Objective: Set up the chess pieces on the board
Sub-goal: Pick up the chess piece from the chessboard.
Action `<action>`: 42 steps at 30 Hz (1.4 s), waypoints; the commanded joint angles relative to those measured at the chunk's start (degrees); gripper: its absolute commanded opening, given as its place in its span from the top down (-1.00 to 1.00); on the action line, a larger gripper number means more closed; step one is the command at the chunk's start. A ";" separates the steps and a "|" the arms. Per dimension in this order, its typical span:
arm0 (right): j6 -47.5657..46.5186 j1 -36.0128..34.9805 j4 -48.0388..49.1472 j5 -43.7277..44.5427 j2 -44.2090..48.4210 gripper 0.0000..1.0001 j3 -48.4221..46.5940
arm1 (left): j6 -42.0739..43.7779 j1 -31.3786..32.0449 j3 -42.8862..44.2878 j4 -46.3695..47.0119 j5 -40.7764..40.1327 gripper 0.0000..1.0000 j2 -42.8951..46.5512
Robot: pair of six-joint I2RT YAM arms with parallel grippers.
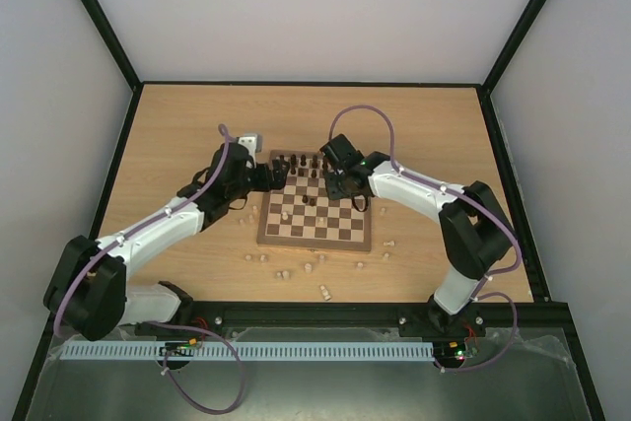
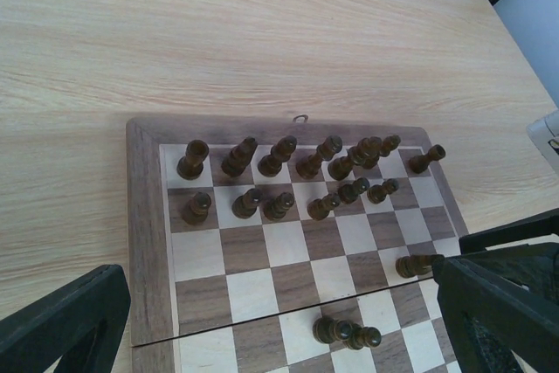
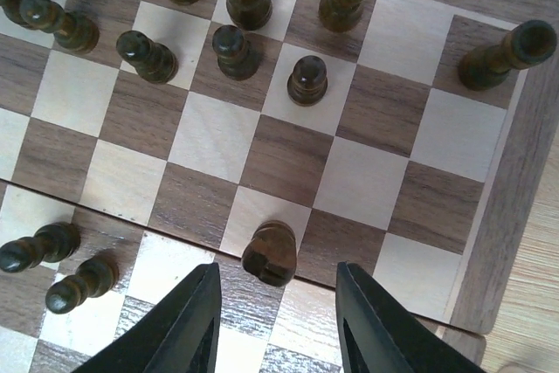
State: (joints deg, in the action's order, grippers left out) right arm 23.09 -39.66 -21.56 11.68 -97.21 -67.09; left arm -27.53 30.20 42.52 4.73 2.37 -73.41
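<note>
Two arms reach across the table point(image 1: 177, 125) in the top view and meet at the board point(image 1: 315, 236), mid-frame. The left hand point(image 1: 274, 176) is at the board's upper left corner. The right hand point(image 1: 347, 187) is over its upper right squares. Dark pieces point(image 1: 301, 162) crowd the board's upper rows. Pale pieces point(image 1: 284, 274) lie scattered on the table below the board's lower edge, with a couple off its left side. I cannot tell either hand's opening from here.

Left wrist view: the board point(image 2: 144, 233) fills the lower half. Dark pieces point(image 2: 279, 155) stand in two uneven rows near its upper edge. A dark piece point(image 2: 415, 264) stands at the right, against black gear at the frame edge. Two more stand together at bottom centre. The left hand point(image 2: 279, 286) is wide, with one of its fingers point(image 2: 65, 321) in the lower left corner and board squares and those two pieces in the gap.

Right wrist view: standing dark pieces point(image 3: 236, 50) fill the top of the frame, and the board's border point(image 3: 515, 216) runs down the right. A dark piece point(image 3: 269, 252) stands beside the board's centre seam. The right hand point(image 3: 275, 279) is at a middling width. Its fingers point(image 3: 179, 329) rise from the bottom edge on either side of that piece, with a gap showing on both sides, so nothing is gripped. Two more dark pieces stand at lower left.
</note>
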 commanded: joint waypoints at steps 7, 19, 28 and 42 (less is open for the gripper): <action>-0.50 -0.07 -0.81 0.09 -1.85 0.34 -0.22 | -0.23 0.13 2.19 -1.56 0.69 -0.99 0.20; -0.61 -0.07 -0.37 -0.43 -3.04 0.44 -0.47 | -0.55 0.13 3.35 -2.36 0.96 -0.99 -1.94; -0.67 -0.06 -0.09 -0.70 -3.74 0.58 -0.66 | -0.61 0.13 3.59 -2.88 0.88 -0.99 -1.75; -0.47 -0.07 -2.68 3.17 -1.53 0.78 -1.84 | -0.77 0.13 4.03 -3.36 1.23 -0.99 -2.01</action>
State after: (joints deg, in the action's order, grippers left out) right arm 22.68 -39.68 -20.82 11.84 -100.33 -67.11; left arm -27.90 30.20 44.31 2.13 2.98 -75.11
